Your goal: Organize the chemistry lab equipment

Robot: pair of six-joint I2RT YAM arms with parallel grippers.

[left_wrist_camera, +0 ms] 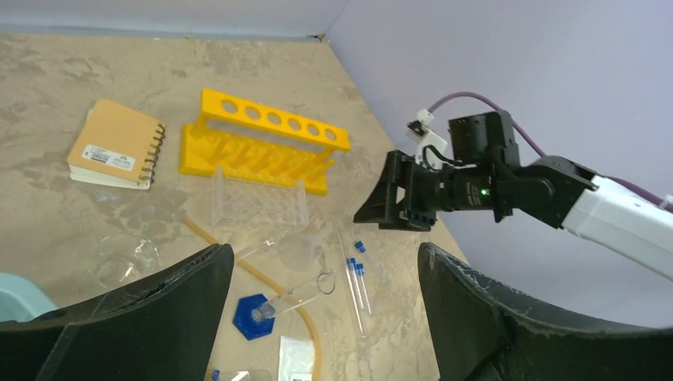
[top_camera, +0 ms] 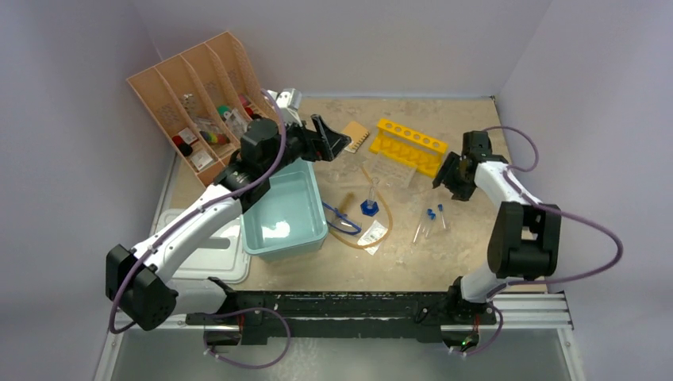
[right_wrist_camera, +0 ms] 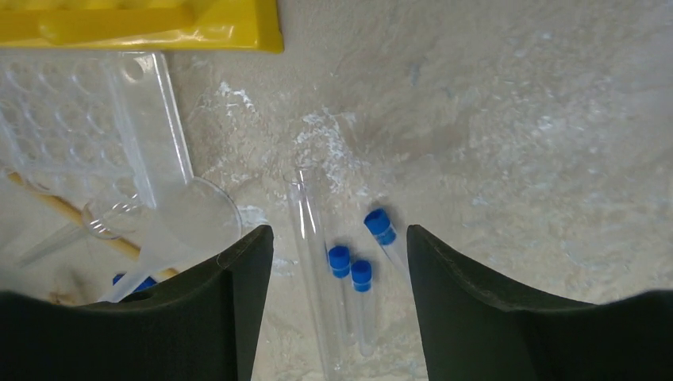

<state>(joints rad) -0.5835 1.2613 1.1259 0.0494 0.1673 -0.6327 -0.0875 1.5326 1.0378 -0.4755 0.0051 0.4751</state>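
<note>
Mottled beige tabletop fills the space between lilac walls. A peach file organiser (top_camera: 202, 95) stands at the far left, and a pale teal tub (top_camera: 286, 210) sits in front of it.

The left gripper (top_camera: 329, 139) hangs in the air past the tub's far right corner, near a spiral notebook (left_wrist_camera: 115, 155). Its fingers (left_wrist_camera: 198, 294) are spread wide and carry nothing.

The right gripper (top_camera: 448, 171) hangs just to the right of the yellow tube rack (top_camera: 410, 144). Its wrist view looks down on the blue-capped test tubes (right_wrist_camera: 361, 278). Its jaws are also parted and empty.

Three capped tubes lie side by side on the bare table on the near side of the rack. A longer uncapped tube (right_wrist_camera: 313, 262) lies just beside them.

To their left are a clear well plate (right_wrist_camera: 71, 111) and a clear funnel (right_wrist_camera: 186, 218). The clear cylinder with blue hexagonal base (left_wrist_camera: 262, 309) stands upright there too.

The amber rubber tubing (top_camera: 357, 238) curves around near the cylinder. The blue-rimmed goggles (top_camera: 343, 218) lie just beside the tub's right wall.
</note>
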